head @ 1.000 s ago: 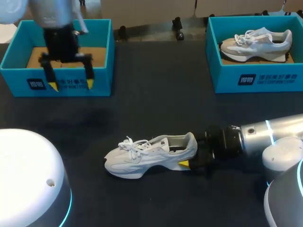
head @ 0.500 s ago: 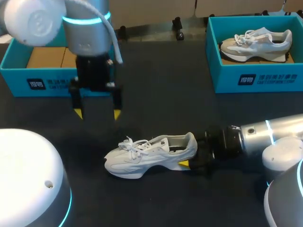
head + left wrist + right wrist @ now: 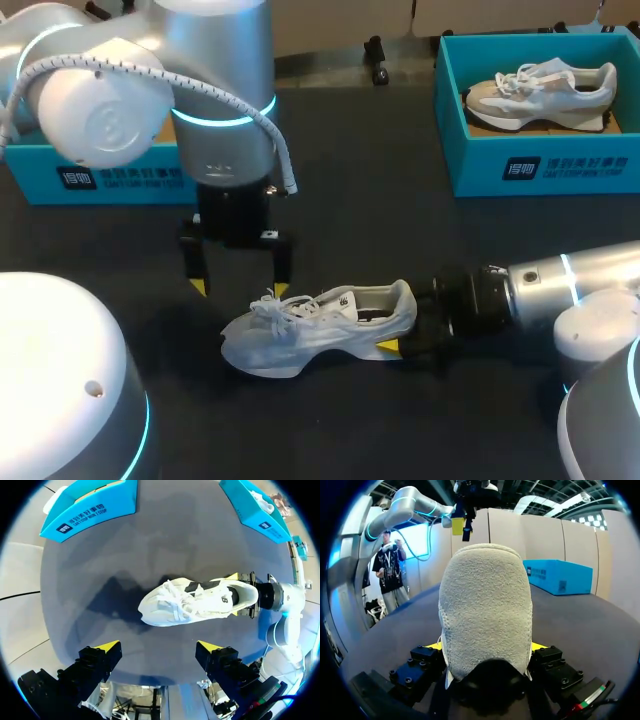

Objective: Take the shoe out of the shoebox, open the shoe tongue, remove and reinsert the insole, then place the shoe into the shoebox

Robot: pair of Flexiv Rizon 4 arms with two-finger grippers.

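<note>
A white shoe [image 3: 320, 322] stands upright on the black table, toe to the left; it is also in the left wrist view as the shoe [image 3: 192, 603]. My right gripper [image 3: 405, 325] is shut on its heel, which fills the space between the fingers as the grey heel [image 3: 485, 605]. My left gripper [image 3: 240, 288] hangs open just above and behind the laces, touching nothing. From the left wrist view the left gripper [image 3: 159, 646] is spread wide with the shoe ahead of it. The empty blue shoebox [image 3: 105, 175] at the back left is partly hidden by my left arm.
A second blue shoebox [image 3: 540, 165] at the back right holds another white-and-tan shoe [image 3: 545, 90]. Bare black table lies between the two boxes and in front of the shoe.
My left arm has come from over the left shoebox, forward and to the right, down to the shoe's laces, its gripper still open. The right gripper and shoe have not moved.
</note>
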